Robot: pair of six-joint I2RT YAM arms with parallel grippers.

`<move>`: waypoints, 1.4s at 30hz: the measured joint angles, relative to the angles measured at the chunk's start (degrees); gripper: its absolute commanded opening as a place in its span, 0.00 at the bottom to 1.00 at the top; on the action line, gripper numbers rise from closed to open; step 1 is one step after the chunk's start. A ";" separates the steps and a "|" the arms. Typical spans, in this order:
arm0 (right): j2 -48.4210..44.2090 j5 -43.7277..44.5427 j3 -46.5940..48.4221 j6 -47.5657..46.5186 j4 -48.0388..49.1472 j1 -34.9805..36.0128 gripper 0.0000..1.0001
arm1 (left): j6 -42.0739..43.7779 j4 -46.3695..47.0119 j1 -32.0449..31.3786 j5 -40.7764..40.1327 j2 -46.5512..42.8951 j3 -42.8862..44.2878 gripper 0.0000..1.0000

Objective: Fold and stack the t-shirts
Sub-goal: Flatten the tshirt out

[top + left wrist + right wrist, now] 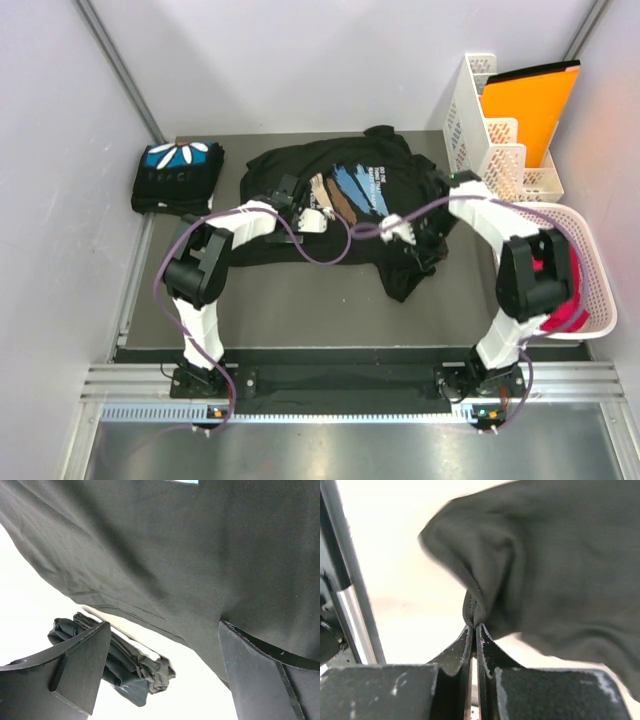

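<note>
A black t-shirt with blue-and-tan brush strokes and white text lies spread and rumpled on the middle of the mat. A second t-shirt, folded with its blue and white petal print up, rests at the back left corner. My left gripper hovers open over the spread shirt's left part; in the left wrist view its fingers stand wide apart in front of black cloth, with a rumpled bunch of dark cloth beyond. My right gripper is shut on a hemmed fold of the spread shirt, at its right side.
A white slatted rack holding an orange folder stands at the back right. A white laundry basket with red cloth sits at the right edge. The dark mat shows bare in front of the shirt.
</note>
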 measured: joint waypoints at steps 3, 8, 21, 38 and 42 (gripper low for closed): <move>-5.38 3.23 -7.74 -1.16 1.68 2.80 0.00 | 0.20 0.11 0.00 -0.20 0.68 0.02 0.93; -6.97 9.03 -14.84 -1.99 7.23 4.81 0.19 | 0.52 0.24 0.00 -0.39 1.03 0.02 0.93; -12.31 19.56 -19.76 -7.58 14.08 4.72 0.42 | 1.03 0.37 0.00 -0.44 1.03 0.02 0.93; -4.96 4.00 -12.20 -4.00 6.62 -6.54 0.45 | 1.09 0.52 0.00 -0.85 1.36 0.26 0.92; -3.10 2.01 -12.57 -4.02 5.92 -6.47 0.43 | 1.46 0.52 0.00 -1.27 1.70 0.68 0.93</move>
